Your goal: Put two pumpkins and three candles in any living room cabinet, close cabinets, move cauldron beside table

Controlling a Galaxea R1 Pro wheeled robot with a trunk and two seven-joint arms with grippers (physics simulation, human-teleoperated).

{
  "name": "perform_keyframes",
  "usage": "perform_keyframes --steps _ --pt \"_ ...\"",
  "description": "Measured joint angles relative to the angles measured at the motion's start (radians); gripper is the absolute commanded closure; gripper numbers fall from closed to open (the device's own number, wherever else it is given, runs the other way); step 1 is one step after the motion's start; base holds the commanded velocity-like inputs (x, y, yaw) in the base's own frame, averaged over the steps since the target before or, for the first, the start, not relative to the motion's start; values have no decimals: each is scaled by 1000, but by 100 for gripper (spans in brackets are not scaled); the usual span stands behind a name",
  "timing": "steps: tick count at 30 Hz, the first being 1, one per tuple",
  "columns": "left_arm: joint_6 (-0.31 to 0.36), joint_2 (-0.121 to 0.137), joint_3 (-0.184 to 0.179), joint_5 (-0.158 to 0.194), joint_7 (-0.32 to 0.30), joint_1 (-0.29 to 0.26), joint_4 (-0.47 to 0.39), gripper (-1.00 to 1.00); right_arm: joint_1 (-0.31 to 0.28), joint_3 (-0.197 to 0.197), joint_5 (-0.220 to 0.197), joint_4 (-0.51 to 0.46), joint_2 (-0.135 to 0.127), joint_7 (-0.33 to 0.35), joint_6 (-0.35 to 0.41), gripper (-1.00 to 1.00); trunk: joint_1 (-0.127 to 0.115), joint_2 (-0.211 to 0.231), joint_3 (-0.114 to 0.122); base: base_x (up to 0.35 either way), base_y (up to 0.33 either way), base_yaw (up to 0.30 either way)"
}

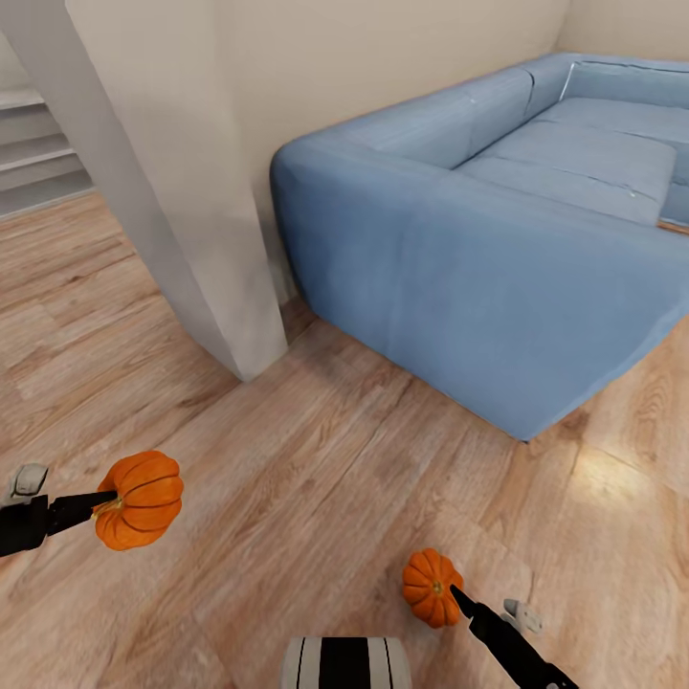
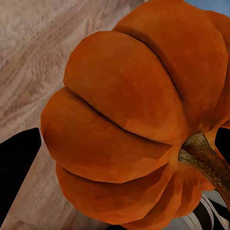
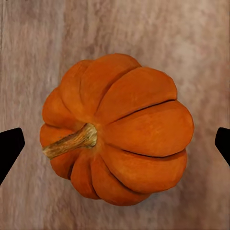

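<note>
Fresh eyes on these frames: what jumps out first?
Two orange pumpkins, one at each gripper: the left pumpkin at the left gripper, the right pumpkin at the right gripper, both over the wood floor. Behind them, a big blue sofa sits beside a pale wall.

— What do we see of our own body?
— Two black arms ending in slim, tapered black fingers (image 1: 81,507), each wrist carrying a small pale grey rounded block (image 1: 29,480).
— And lower down?
— Our trunk top (image 1: 346,663), rounded, with black and white vertical stripes
</note>
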Motion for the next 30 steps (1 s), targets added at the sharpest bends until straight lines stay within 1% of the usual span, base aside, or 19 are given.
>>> perform_keyframes --steps 25,30 --pt "0 0 -1 0 0 0 0 100 0 0 0 1 0 -2 0 -100 0 0 0 13 13 0" --pt "-1 0 0 -1 0 0 0 100 0 0 0 1 0 -2 0 -100 2 -1 -19 0 0 0"
